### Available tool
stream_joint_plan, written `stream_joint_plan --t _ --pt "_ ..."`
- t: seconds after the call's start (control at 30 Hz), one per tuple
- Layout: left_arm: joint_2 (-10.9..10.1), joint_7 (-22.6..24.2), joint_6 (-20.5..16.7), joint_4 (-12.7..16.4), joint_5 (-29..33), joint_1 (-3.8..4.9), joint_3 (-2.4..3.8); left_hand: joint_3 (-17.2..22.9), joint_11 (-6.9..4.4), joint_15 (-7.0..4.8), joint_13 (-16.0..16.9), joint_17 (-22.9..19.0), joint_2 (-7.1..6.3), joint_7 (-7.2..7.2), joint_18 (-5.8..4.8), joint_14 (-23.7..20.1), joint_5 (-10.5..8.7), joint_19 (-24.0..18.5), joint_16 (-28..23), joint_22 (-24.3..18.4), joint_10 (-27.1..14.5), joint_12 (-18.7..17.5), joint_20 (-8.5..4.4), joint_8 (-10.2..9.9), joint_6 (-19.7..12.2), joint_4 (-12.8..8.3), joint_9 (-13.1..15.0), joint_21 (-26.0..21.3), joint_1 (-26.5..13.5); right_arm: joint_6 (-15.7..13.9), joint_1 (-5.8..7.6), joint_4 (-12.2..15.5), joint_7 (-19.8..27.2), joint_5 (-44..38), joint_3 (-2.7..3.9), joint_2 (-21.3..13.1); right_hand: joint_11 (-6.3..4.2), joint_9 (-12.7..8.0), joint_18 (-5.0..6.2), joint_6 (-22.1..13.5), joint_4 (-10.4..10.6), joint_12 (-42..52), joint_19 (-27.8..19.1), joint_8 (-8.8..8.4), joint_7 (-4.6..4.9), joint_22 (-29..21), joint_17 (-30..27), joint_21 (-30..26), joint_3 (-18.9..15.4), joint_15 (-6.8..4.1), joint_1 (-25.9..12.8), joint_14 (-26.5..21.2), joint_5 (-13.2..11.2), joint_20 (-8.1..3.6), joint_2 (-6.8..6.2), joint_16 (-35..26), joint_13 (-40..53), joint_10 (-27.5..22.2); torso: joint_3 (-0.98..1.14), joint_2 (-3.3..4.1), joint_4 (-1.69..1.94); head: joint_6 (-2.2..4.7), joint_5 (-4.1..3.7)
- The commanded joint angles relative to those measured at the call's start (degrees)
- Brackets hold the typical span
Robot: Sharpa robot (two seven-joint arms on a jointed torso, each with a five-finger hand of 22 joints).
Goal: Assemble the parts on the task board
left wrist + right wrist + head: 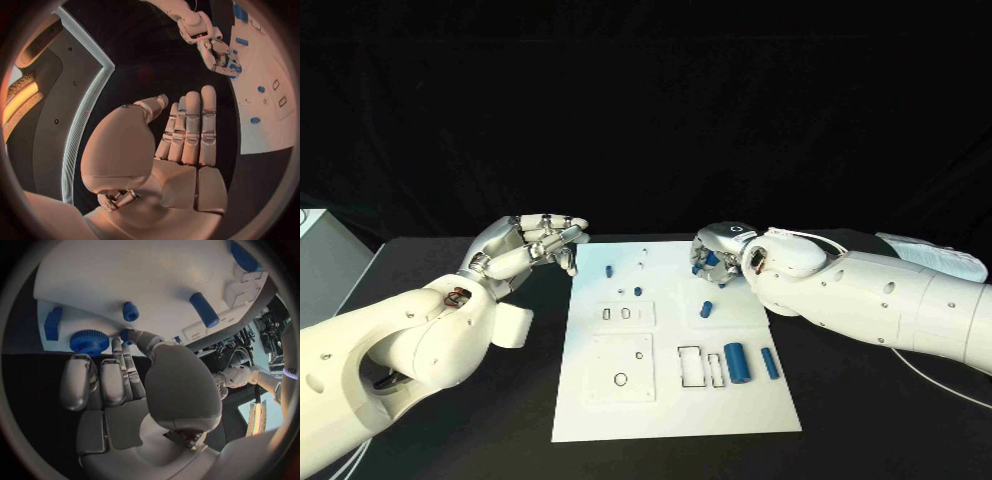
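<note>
Two hands are up near the far end of the task board (678, 400). My right hand (720, 252) reaches over the board's far right part, its fingers (125, 360) curled down onto a small blue peg (127, 334), next to a blue gear (89, 341). I cannot tell if they pinch it yet. My left hand (531, 248) waits beside the board over the bench (459, 400), fingers straight, together, holding nothing. I think I should squeeze gently, lift straight up, and keep the peg upright.
</note>
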Motion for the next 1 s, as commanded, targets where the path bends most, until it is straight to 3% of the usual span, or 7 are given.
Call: stream_joint_plan --t 0.03,0.27,0.33,0.73,0.83,1.0 --pt "0.0 0.1 1.1 0.2 -0.3 0.01 0.07 0.4 0.31 -0.11 0.1 0.1 0.1 0.03 0.67 -0.5 -0.01 -0.5 0.2 0.0 -0.1 -0.4 0.06 -0.4 -0.3 0.0 0.1 0.2 -0.7 1.3 -0.14 0.0 -0.2 -0.8 -0.09 0.1 -0.11 0.3 -0.79 0.8 0.3 0.3 0.6 0.49 -0.12 0.7 0.1 0.7 0.5 -0.24 0.2 1.6 0.2 -0.08 0.72 0.5 0.3 1.1 0.06 0.39 0.01 0.12 0.02" --pt "0.0 0.1 1.2 0.2 -0.4 0.01 0.11 0.4 0.31 -0.11 0.1 0.1 0.1 0.03 0.67 -0.5 -0.01 -0.5 0.2 0.0 -0.1 -0.4 0.06 -0.4 -0.3 0.0 0.1 0.2 -0.7 0.1 -0.15 0.3 -0.1 -0.8 -0.09 0.1 -0.86 1.5 -1.11 2.5 0.4 0.6 1.1 1.71 -0.88 2.6 0.8 2.1 1.6 -0.81 0.6 1.7 0.4 -0.53 1.64 1.3 1.0 3.5 0.14 0.81 -0.03 0.43 0.08" --pt "-0.1 0.0 1.3 0.2 -0.5 0.01 0.11 0.4 0.31 -0.11 0.1 0.1 0.1 0.03 0.67 -0.5 -0.01 -0.5 0.2 0.0 -0.1 -0.4 0.06 -0.4 -0.3 0.0 0.1 0.2 -0.7 -0.6 -0.15 0.4 -0.1 -0.8 -0.09 0.1 -1.11 2.1 -1.2 2.9 0.3 0.6 1.2 2.17 -1.16 3.2 0.8 2.5 2.2 -1.09 0.9 1.7 -1.0 -0.76 2.0 1.5 1.4 4.3 0.17 0.98 0.0 0.59 -0.04" --pt "-0.1 -0.3 1.7 -0.1 -0.5 0.01 0.13 0.5 0.35 -0.08 0.1 0.1 0.16 0.07 0.68 -0.5 -0.02 -0.7 0.3 0.2 -0.2 -0.4 0.1 -0.4 -0.4 0.0 0.1 0.4 -0.7 -9.7 -0.14 2.9 -2.1 -1.2 0.01 -0.4 -1.68 3.4 -1.42 3.8 -0.3 0.7 1.5 3.2 -1.57 4.6 1.0 3.4 3.3 -1.5 1.6 1.7 -0.5 -1.17 2.62 2.0 2.1 5.9 0.17 1.41 -0.05 1.55 -0.07" --pt "-0.2 -0.4 1.8 -0.2 -0.6 0.01 0.13 0.5 0.35 -0.08 0.1 0.1 0.16 0.07 0.68 -0.5 -0.02 -0.7 0.3 0.2 -0.2 -0.4 0.1 -0.4 -0.4 0.0 0.1 0.4 -0.7 -11.0 -0.08 3.4 -3.3 -1.5 0.15 -0.3 -1.66 3.5 -1.41 3.8 -0.3 0.7 1.5 3.24 -1.56 4.5 1.1 3.4 3.3 -1.5 1.5 1.7 -0.5 -1.19 2.58 2.0 2.1 5.9 0.19 1.6 -0.05 1.89 -0.14" --pt "-0.3 -0.5 1.9 -0.3 -0.8 0.01 0.13 0.5 0.36 -0.08 0.1 0.1 0.18 0.08 0.68 -0.5 -0.02 -0.7 0.4 0.3 -0.2 -0.5 0.11 -0.4 -0.4 0.0 0.1 0.5 -0.7 -12.6 0.04 3.3 -5.6 -2.1 0.37 0.9 -1.64 3.6 -1.42 3.8 -0.2 0.6 1.5 3.28 -1.54 4.6 1.1 3.4 3.3 -1.49 1.4 1.7 -0.5 -1.2 2.56 2.0 2.1 5.8 0.05 1.56 -0.11 2.13 -0.08"
